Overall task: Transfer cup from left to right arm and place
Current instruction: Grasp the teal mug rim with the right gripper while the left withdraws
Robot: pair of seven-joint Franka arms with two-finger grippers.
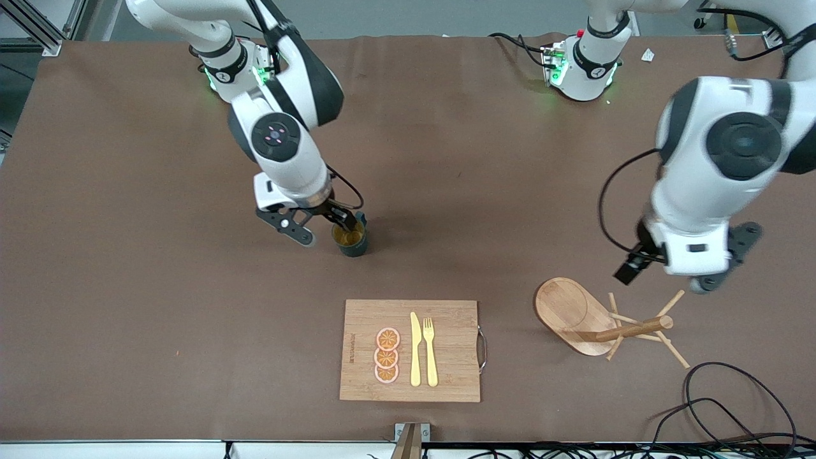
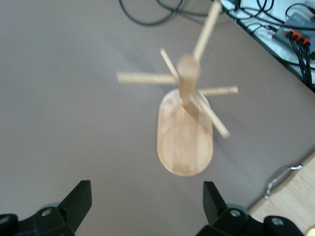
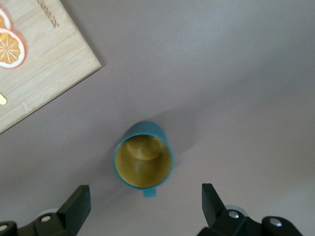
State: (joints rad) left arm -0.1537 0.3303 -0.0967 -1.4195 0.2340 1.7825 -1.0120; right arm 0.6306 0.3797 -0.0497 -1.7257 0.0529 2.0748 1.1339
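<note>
- Standing upright on the brown table point(image 1: 127, 268), the cup point(image 1: 352, 240) sits near the middle in the front view, farther from the camera than the cutting board point(image 1: 446, 376), with its mustard inside showing.
- Right gripper point(image 1: 325, 226) hangs directly over the cup in that view; its fingers are spread, one dark finger reaching across the cup's rim and the other out to the side toward the right arm's end of the table.
- On the cutting board lie three orange slices point(image 1: 387, 356), a yellow knife point(image 1: 415, 350) and a yellow fork point(image 1: 430, 352), side by side.
- Left gripper point(image 1: 669, 271) hovers over the table toward the left arm's end, above the wooden mug tree point(image 1: 602, 322), which stands on its oval base beside the board.
- From the left wrist view, the left gripper point(image 2: 147, 201) has its fingers point(image 2: 78, 199) wide apart with nothing between them; the mug tree point(image 2: 186, 128) stands on the table under it, pegs sticking out from its post, and a corner of the cutting board point(image 2: 295, 204) with a metal handle shows at the edge.
- From the right wrist view, the right gripper point(image 3: 146, 204) is spread wide and grips nothing; the cup point(image 3: 143, 161) stands on the table under it, seen from above, its handle pointing toward the gripper, apart from both fingers point(image 3: 78, 204).
- A corner of the cutting board point(image 3: 44, 83) with an orange slice point(image 3: 10, 48) lies near the cup without touching it.
</note>
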